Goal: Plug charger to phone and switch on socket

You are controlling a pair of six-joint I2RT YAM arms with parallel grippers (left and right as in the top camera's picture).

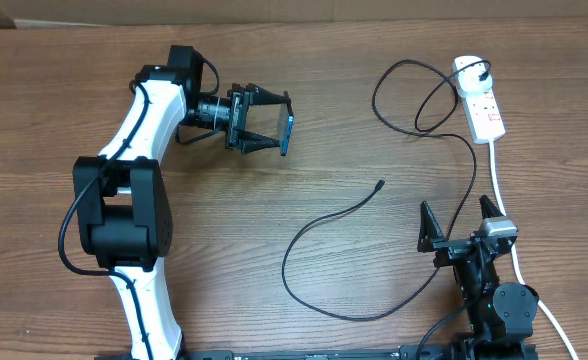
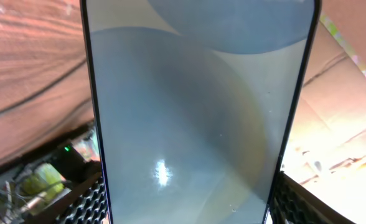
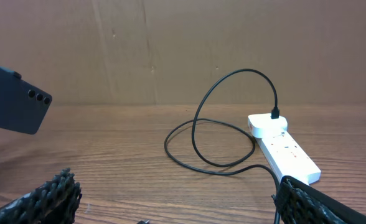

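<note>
The left gripper (image 1: 286, 123) is clamped across the slick, rigid phone (image 1: 287, 138), the right gripper (image 1: 462, 222) stands wide apart, and I'd pinch the limp, light charger (image 1: 314, 222) just behind its stiff tip.

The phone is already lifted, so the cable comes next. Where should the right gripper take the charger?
I would grip the charger just behind its small connector tip, coming straight down from above with the jaws across the cable. That end lies flat on the table, clear of the loops, and this leaves the tip free.

Phone (image 1: 287, 134) L, socket (image 1: 482, 102) back R, charger (image 1: 378, 186) btwn.
</note>
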